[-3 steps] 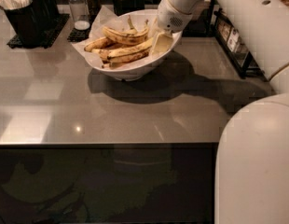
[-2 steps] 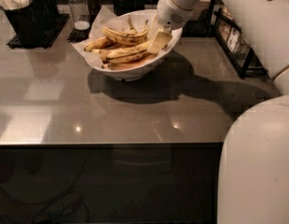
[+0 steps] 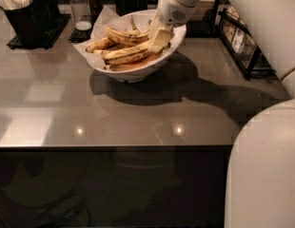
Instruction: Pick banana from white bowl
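The white bowl [image 3: 138, 72], lined with crinkled white paper, stands at the back middle of the grey table. Several speckled yellow bananas lie in it. The banana [image 3: 124, 36], long and gently curved with its slim stem turned up, lies on top toward the back. Shorter bananas [image 3: 126, 55] lie in front of it. My gripper [image 3: 159, 39] reaches down from the upper right into the right side of the bowl, at the right ends of the bananas. Whether it touches the banana cannot be told.
A black caddy [image 3: 26, 18] with white utensils stands at the back left. Shakers [image 3: 81, 6] stand behind the bowl. A black rack [image 3: 242, 42] stands at the right. The grey table's front edge [image 3: 114, 146] runs across the middle. My white arm body [image 3: 266, 165] fills the lower right.
My gripper has moved slightly to the left, further over the bananas in the bowl. The bowl has not moved, but the front bananas have shifted slightly.
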Tool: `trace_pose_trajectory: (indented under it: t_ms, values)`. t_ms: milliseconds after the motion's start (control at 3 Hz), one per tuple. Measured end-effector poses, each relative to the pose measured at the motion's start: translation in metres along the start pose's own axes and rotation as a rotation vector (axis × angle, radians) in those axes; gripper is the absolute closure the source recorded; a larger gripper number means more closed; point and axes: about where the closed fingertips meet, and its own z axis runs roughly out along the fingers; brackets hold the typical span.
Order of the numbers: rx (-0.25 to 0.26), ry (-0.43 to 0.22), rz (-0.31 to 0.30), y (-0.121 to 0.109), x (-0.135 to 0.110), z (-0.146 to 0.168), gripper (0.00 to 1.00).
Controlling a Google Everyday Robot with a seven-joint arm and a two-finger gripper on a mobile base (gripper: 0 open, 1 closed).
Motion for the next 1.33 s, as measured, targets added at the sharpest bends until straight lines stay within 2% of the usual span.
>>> trace_pose_trajectory:
  t_ms: [333,667,1000,1333]
  values:
    - [-0.003,-0.041,-0.016,0.004,-0.003,-0.011,1.00]
    - [0.002,-0.135,-0.018,0.015,0.000,-0.043,1.00]
    - [-0.007,-0.196,0.009,0.039,0.007,-0.082,1.00]
    - [0.008,-0.233,0.046,0.064,0.012,-0.116,1.00]
